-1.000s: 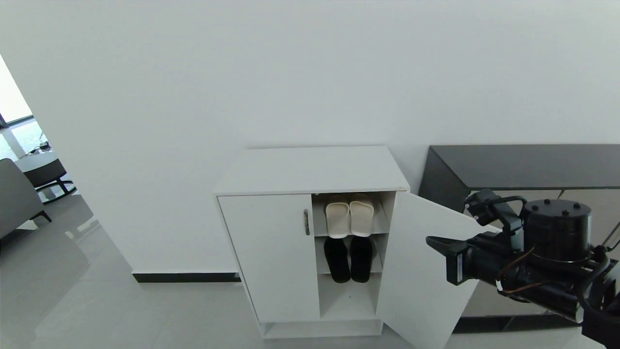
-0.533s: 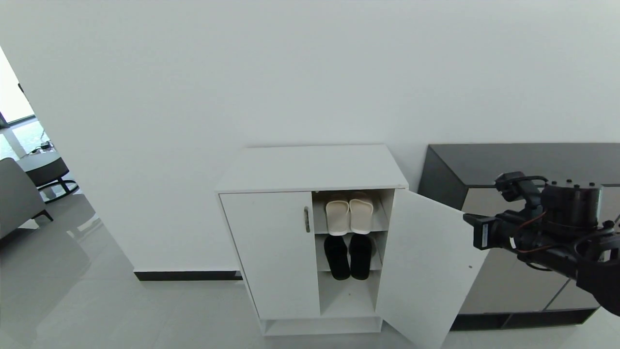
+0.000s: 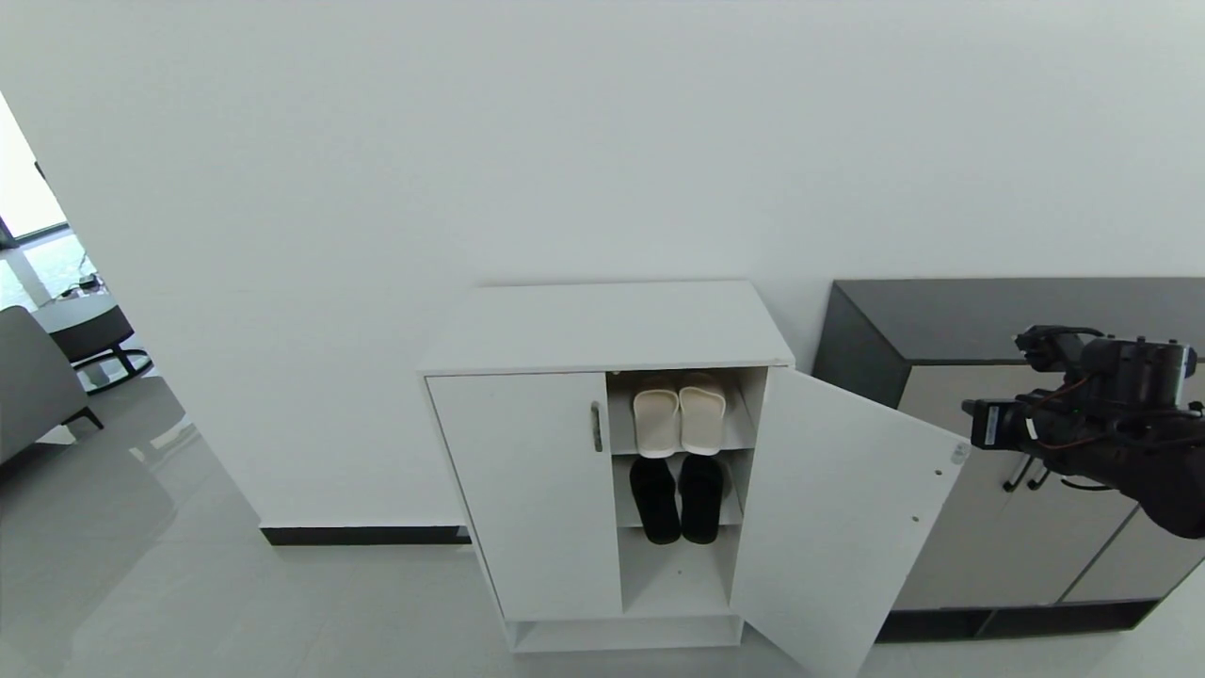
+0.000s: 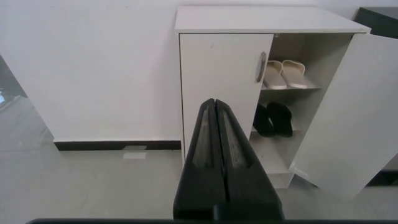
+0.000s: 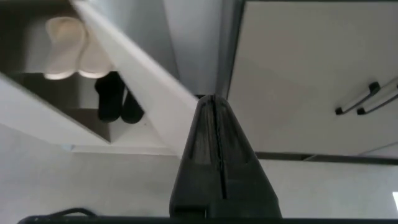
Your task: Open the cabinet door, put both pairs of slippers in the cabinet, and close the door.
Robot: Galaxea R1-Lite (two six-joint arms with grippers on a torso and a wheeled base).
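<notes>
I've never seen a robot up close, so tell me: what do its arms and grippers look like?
The right arm is black and chunky, with a round drum-shaped joint, thin reddish wires and a small white label. Both the left gripper and right gripper are black wedges tapering to a narrow tip.

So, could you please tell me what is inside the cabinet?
Cream slippers on the upper shelf, black slippers below them; the shut left door hides that half.

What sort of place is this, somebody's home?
Probably a home, perhaps an entry hall: a white cabinet holds cream slippers and black slippers on its shelves, a dark sideboard stands beside it, and a grey chair sits farther left.
</notes>
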